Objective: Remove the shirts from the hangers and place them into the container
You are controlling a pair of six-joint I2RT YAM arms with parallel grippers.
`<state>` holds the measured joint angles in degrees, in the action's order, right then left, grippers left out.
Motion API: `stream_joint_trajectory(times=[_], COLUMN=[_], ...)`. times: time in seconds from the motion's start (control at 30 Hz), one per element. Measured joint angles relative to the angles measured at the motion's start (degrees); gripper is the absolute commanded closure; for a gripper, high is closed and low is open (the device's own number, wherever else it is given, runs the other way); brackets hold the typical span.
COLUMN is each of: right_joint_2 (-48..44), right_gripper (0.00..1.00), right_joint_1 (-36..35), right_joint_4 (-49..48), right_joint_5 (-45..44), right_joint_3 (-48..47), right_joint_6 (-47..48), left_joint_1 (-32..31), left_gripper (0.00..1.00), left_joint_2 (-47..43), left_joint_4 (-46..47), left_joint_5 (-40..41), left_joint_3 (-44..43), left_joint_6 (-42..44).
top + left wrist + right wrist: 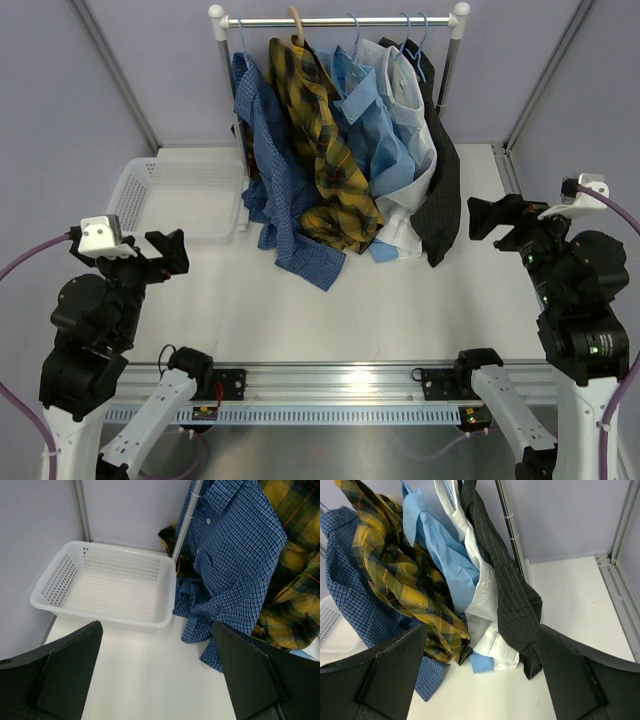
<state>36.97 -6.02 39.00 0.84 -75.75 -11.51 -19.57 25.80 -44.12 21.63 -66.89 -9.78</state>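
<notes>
Shirts [340, 150] untouched: left gripper [172, 252] and right gripper [487, 217] hover, jaws spread wide, holding nothing. All 5 hang bunched on the rail [340, 20] at the far side of the table [400, 300], tails resting on it; white basket [140, 185] just left of them.

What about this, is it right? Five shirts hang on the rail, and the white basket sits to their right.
Not quite. The white basket sits to the left of the shirts, not the right; the top external view shows it. The five shirts do hang on the rail.
</notes>
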Motion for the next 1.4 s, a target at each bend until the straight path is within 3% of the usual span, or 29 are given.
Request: stream_joint_trajectory(times=[0.23,0.6,0.77,0.83,1.03,1.4], right_joint_2=[9.38,40.5,53.37,56.68,61.86,59.41], right_gripper=[0.0,0.01,0.17,0.17,0.21,0.25], right_joint_1=[-0.07,-0.15,1.05,2.38,4.31,4.26], right_joint_4=[1.2,0.81,1.25,1.25,1.29,-3.78], right_joint_5=[4.85,7.21,7.78,7.89,10.34,16.96], right_joint_3=[-3.52,-27.23,-39.17,-41.05,-41.62,-35.67], right_joint_6=[-0.83,-1.44,0.37,1.29,4.72,9.11], left_joint_1=[0.0,0.0,0.0,0.0,0.0,0.0], left_gripper=[0.01,0.01,0.01,0.01,0.01,0.01], left_joint_2=[3.98,8.68,7.32,6.29,4.0,4.0], left_joint_4=[0.0,0.0,0.02,-0.04,0.0,0.0], left_joint_5=[-4.33,-10.75,-11.06,-11.06,-10.86,-10.69], left_joint_3=[0.76,0.9,1.44,1.86,2.62,2.82], left_joint_6=[-1.49,-3.02,-2.97,-2.93,-2.25,-1.62])
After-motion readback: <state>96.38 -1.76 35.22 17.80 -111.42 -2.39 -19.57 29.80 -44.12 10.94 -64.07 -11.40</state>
